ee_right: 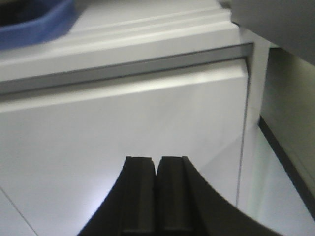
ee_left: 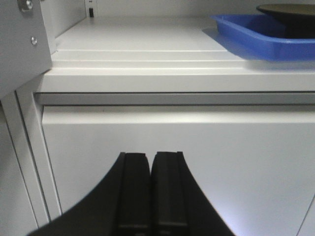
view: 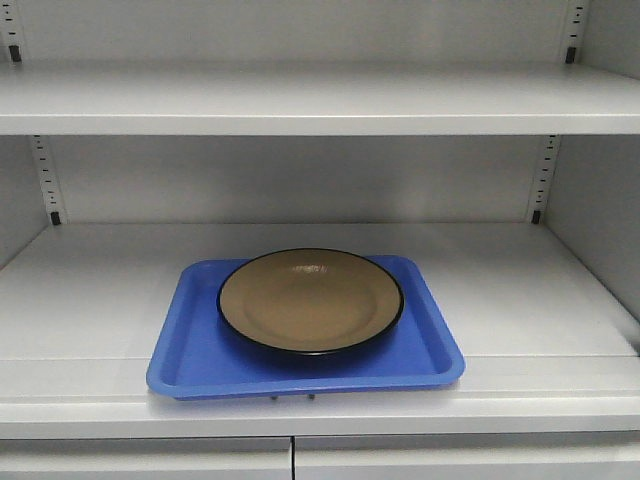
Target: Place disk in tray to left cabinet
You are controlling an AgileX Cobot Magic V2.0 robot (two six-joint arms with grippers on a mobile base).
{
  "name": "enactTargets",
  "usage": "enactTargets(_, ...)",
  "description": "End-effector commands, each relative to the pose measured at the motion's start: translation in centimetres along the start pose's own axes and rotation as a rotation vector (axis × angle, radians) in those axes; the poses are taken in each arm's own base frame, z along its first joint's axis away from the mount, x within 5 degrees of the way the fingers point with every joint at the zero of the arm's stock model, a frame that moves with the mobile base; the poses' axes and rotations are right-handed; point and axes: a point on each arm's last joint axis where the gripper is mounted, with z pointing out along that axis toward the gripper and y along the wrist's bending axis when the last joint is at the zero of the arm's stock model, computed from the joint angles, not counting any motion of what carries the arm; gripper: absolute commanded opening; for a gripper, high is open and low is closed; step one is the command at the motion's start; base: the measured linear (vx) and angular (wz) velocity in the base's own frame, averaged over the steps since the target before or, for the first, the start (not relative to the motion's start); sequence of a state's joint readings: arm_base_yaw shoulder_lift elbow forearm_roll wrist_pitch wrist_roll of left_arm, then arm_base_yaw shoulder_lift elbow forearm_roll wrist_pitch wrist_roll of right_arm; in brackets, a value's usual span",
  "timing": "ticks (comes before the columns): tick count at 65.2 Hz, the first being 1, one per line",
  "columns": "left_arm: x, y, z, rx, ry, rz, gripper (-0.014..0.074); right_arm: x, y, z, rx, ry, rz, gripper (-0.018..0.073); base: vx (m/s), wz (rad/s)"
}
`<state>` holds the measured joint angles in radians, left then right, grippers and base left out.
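Left pincer (ee_left: 149, 189) and right pincer (ee_right: 156, 191) both closed on nothing, low in front of the cabinet (view: 90, 290) doors, below shelf edge. Further in, plate (view: 310, 300) sits in blue tray (view: 200, 372) near the shelf's front. Prob task done; plate looks stiff, glossy, slippery, breakable, so grip tray by side rims, not plate.

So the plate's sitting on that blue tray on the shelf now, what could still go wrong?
Two things, I'd guess. The tray lies at the front edge of the left cabinet shelf, its front rim about at the lip, so a bump might tip it off. The disk sits toward the tray's back and slightly over its rear rim, so it might slide. Both the left gripper and the right gripper are shut, below the shelf, facing the doors; rising carelessly could knock the edge.
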<state>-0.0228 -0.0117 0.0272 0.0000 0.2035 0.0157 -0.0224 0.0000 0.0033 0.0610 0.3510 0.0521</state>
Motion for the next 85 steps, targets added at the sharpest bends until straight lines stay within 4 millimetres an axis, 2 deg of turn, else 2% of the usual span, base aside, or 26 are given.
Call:
enactTargets(1,0.0,0.0,0.2,0.001,-0.045,-0.019,-0.0007,-0.3,-0.3,0.5,0.031,-0.144,-0.057,-0.0008,0.0,0.0)
enactTargets(8,0.0,0.0,0.2,0.001,-0.042,-0.019,-0.0007,-0.6,-0.4,0.4,0.049,-0.176,-0.119,-0.0008,0.0,0.0)
enactTargets(35,0.0,0.0,0.2,0.001,-0.041,-0.019,-0.0007,-1.3,-0.2,0.3,0.033,-0.253,-0.104,-0.0005,0.0,0.0)
enactTargets(48,0.0,0.0,0.2,0.001,-0.041,-0.019,-0.0007,-1.2,-0.1,0.4,0.012,-0.241,-0.121,-0.0002,0.0,0.0)
enactTargets(64,0.0,0.0,0.2,0.001,-0.041,-0.019,-0.0007,-1.3,0.3,0.7,-0.042,-0.233,-0.235,-0.0002,0.0,0.0)
enactTargets(85,0.0,0.0,0.2,0.001,-0.041,-0.019,-0.0007,-1.2,0.3,0.7,-0.035,-0.218,-0.234,-0.0002,0.0,0.0)
